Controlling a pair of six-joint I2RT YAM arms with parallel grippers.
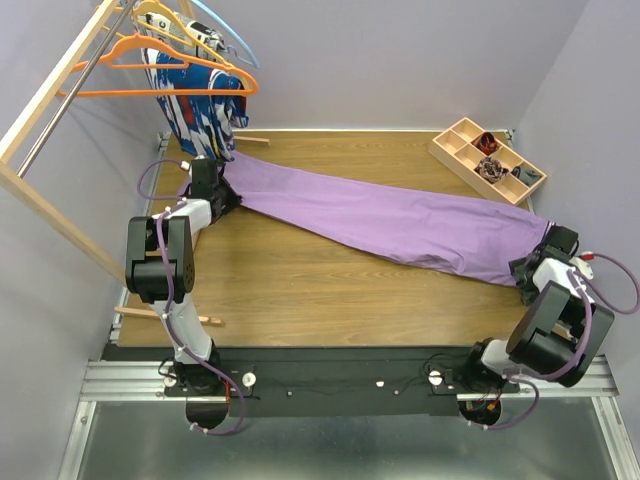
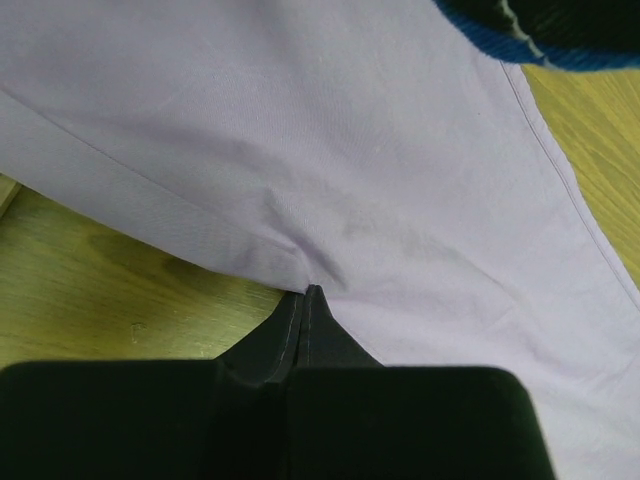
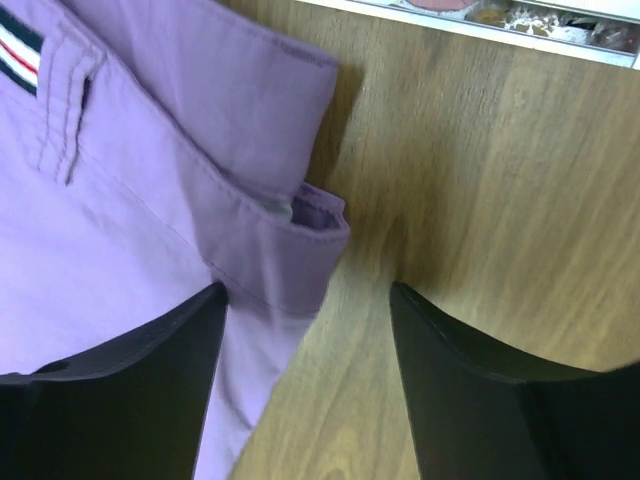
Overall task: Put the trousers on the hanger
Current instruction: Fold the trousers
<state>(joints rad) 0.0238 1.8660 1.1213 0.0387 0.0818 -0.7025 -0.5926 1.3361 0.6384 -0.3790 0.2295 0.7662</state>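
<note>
The lilac trousers (image 1: 380, 220) lie stretched across the wooden table from left to right. My left gripper (image 1: 225, 195) is shut on their leg end; in the left wrist view the fabric (image 2: 350, 150) puckers at the closed tips (image 2: 308, 292). My right gripper (image 1: 535, 262) stands open at the waistband end. In the right wrist view the waistband corner (image 3: 300, 240) lies between the two fingers (image 3: 150, 380), untouched by the right one, with the striped lining showing at top left. The orange hanger (image 1: 150, 92) hangs on the rail at the back left, above the left gripper.
A blue, white and red patterned garment (image 1: 195, 105) hangs from the rail next to the orange hanger, with a yellow hanger (image 1: 160, 18) and a light blue hanger (image 1: 235, 40) behind. The wooden rack frame (image 1: 50, 80) lines the left side. A compartment tray (image 1: 487, 158) sits back right.
</note>
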